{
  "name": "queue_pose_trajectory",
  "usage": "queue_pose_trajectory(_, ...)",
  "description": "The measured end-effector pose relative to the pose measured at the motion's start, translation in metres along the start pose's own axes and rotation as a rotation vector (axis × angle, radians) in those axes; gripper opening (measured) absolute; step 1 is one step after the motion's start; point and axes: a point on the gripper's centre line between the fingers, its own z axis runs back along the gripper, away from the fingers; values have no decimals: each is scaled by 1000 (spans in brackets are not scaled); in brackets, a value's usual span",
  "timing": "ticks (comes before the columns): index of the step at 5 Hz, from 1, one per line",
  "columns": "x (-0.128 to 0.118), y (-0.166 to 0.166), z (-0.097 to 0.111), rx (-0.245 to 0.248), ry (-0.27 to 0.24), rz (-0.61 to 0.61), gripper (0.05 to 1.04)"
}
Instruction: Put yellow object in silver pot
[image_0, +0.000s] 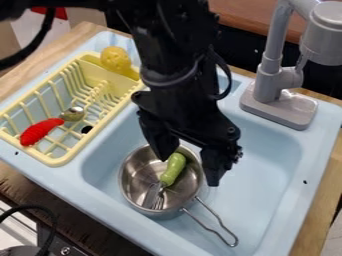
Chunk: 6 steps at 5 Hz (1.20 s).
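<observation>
While fingers (214, 167) gape wide, empty; yellow object (115, 59) well apart, at the yellow rack's (57, 161) far corner

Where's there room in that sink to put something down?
The widest bare patch of the sink lies between the pot and the right wall, in front of the faucet; a narrow strip separates pot and rack. It's crowded at the pot, with cutlery inside and the claw above.

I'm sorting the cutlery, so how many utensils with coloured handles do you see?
2: a red-handled spoon in the yellow dish rack, and a green-handled utensil in the silver pot. The arm may hide others.
</observation>
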Motion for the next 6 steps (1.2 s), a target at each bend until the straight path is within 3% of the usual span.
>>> queue_pose_trajectory(1, -3, 2, -3, 3, 11, 9, 999)
queue_pose_trajectory(3, 18, 45, 2, 44, -115, 176, 999)
queue_pose_trajectory(4, 30, 83, 14, 82, -158, 261, 999)
queue_pose_trajectory(5, 37, 116, 21, 148, -170, 305, 999)
queue_pose_trajectory(6, 49, 154, 32, 154, -214, 353, 999)
